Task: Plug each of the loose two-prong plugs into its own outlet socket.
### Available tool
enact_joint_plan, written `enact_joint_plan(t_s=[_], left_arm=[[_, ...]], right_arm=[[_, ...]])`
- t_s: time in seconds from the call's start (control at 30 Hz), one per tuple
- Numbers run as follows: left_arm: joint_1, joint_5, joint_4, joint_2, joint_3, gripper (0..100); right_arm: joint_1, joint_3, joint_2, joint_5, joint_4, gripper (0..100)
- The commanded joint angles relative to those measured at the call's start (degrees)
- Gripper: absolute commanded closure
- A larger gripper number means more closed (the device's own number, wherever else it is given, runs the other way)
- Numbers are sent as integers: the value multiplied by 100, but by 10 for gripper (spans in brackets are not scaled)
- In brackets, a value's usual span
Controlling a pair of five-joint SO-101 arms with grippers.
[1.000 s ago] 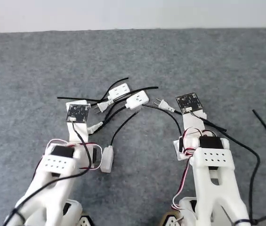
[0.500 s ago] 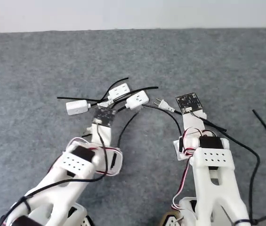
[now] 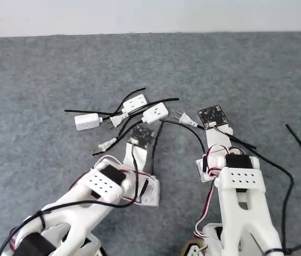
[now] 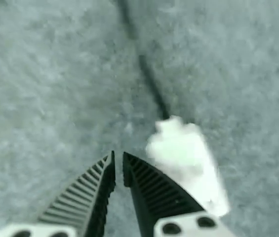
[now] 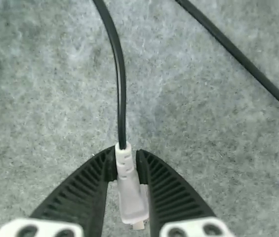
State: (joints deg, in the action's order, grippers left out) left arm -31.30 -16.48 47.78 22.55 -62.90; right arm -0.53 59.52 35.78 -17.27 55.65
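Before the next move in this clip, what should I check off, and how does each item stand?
1. Right gripper shut on plug: ok.
2. Plug's prong direction: cannot tell.
3. Plug seated in a socket: not ok.
4. Left gripper gripping anything: not ok, empty.
5. White cable-end piece in the left grasp: not ok, lies beside it.
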Motion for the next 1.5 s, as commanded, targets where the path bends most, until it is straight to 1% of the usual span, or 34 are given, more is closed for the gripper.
enact_joint_plan(t_s=[0.0,0.23,0.33,0.4,0.5,0.67,0.77,0.87,0.93,1.1,1.13,1.23,1.3,1.37,1.47], left_arm=[[273,-44,185,-9,532,976],[273,-44,378,26,708,977],[308,-62,378,334,629,977],[316,-70,334,642,435,977],[316,-70,9,1055,31,976],[325,-70,-475,1196,-479,974],[703,-53,-536,976,-444,974],[1398,-44,-941,589,-347,974],[1714,-44,-1116,220,-136,973],[1758,-44,-1116,-519,409,973],[1785,-44,-1081,-571,462,973],[1793,-44,-1055,-554,479,973],[1793,-44,-1055,-545,470,973],[1793,-44,-1055,-554,470,973],[1793,-44,-1055,-563,470,973]], right_arm=[[66,-35,48,-88,-66,990],[66,-35,48,-88,-66,990],[40,-26,48,-88,-66,990],[22,-26,-4,-79,-92,990],[57,-26,-13,-70,-101,984],[127,-26,-13,-97,-84,852],[321,-53,31,-97,-127,813],[426,-53,31,-97,-251,823],[462,-53,31,-53,-277,821],[242,-18,4,-44,-224,837],[198,-9,31,-44,-224,866],[92,35,48,-44,-259,996],[66,53,48,-62,-259,970],[66,62,48,-97,-277,991],[84,62,-13,-255,-462,990]])
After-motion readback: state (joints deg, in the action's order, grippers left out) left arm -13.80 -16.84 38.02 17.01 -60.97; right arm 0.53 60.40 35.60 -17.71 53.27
